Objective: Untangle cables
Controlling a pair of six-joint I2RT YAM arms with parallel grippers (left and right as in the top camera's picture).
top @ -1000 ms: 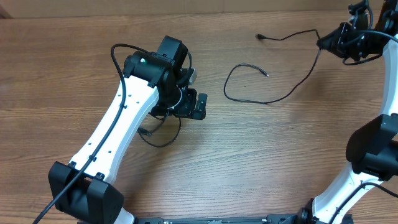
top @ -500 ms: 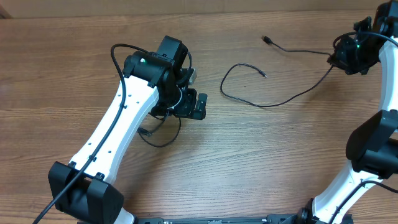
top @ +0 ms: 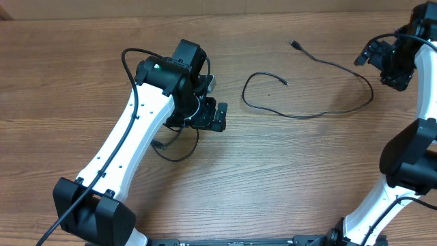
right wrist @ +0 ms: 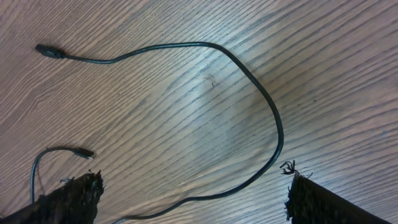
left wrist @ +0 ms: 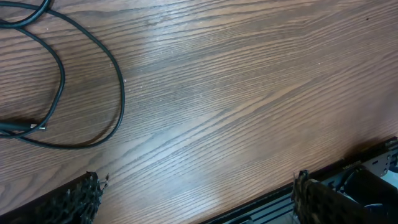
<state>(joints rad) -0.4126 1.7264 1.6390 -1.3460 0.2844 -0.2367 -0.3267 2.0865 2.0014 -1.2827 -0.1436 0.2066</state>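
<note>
One long thin black cable (top: 321,113) lies loose on the wooden table, from a plug (top: 294,44) at the back, round a wide bend, to a small loop at the middle. My right gripper (top: 383,67) hovers open above that bend at the far right. In the right wrist view the cable (right wrist: 274,126) runs flat on the wood between my spread fingertips (right wrist: 321,200), touching neither. A second cable (top: 179,154) curls under my left arm; its loop (left wrist: 119,93) and plug (left wrist: 25,127) show in the left wrist view. My left gripper (top: 218,116) stands open over bare wood.
The white left arm (top: 126,143) crosses the table's left half and hides part of the second cable. The right arm's base link (top: 410,164) stands at the right edge. The robot's black base rail shows low in the left wrist view.
My right gripper has opened and let go of the long cable. The strand has dropped flat and its bend has swung right. The right gripper has shifted right. The left arm has not moved.
</note>
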